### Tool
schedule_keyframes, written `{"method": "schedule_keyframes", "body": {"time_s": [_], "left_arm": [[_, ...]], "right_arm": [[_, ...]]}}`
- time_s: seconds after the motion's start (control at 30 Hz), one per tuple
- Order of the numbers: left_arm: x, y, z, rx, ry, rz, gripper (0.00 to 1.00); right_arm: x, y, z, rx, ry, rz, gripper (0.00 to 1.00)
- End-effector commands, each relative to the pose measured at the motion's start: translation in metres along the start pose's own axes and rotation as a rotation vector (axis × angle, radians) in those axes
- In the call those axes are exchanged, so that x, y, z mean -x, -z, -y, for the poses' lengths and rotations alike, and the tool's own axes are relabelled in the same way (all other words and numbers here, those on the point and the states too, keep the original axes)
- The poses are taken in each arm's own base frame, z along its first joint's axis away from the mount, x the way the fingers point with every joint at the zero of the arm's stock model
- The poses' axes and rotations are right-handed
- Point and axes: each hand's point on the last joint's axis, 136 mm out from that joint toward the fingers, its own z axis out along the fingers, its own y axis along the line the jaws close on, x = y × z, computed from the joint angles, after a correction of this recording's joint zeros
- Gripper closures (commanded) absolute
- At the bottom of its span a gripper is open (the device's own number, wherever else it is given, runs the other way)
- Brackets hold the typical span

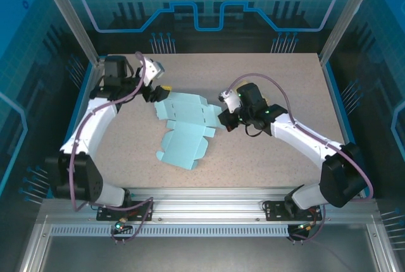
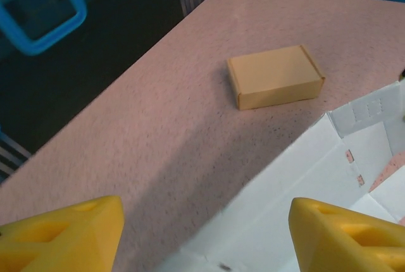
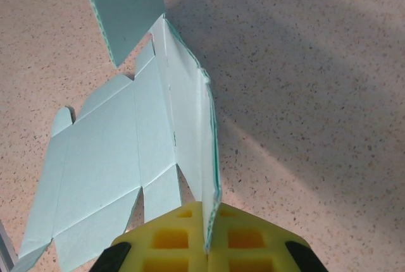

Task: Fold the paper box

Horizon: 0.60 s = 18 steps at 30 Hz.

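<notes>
Workpiece: paper box (image 1: 183,129), an unfolded light-blue blank, lies mostly flat near the middle of the surface (image 1: 272,158), slightly left of centre.
Blank edges: the near corner points toward the arm bases. The far-left corner lies under the left end effector. The right-hand edge is lifted off the surface.
Raised panel: raised panel (image 3: 190,126) stands nearly upright along its crease. The rest of the paper box (image 3: 114,152) stays flat beside it, except for another raised panel at the far end.
Right end effector: right end effector (image 1: 224,120) is closed on the top edge of the raised panel. In the right wrist view the yellow pads (image 3: 171,237) press that edge from both sides.
Left end effector: left end effector (image 1: 155,92) is spread wide above the far-left corner. Its yellow fingers (image 2: 63,234) stand well apart, with the white inner face of the paper box (image 2: 304,183) below them. Contact cannot be determined.
Neighbouring item: closed tan box (image 2: 275,77) sits near the blank's corner, apart from it.
Open room: bare surface extends right of the blank, behind it, and along the near strip.
</notes>
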Motion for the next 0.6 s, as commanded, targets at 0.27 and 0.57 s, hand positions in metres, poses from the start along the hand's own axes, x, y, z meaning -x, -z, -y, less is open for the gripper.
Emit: {"method": "schedule_keyframes", "body": {"time_s": [0.27,0.57], "left_arm": [[-0.037,-0.024,0.036,-0.247,-0.108,-0.071,0.3],[-0.055,-0.041,0.026,-0.256,-0.099,-0.152,0.45]], "right_arm": [[0.028,0.016,-0.006,0.055,0.084,0.057,1.0],[0.032,0.011,-0.003,0.065,0.095,0.044,1.0]]}}
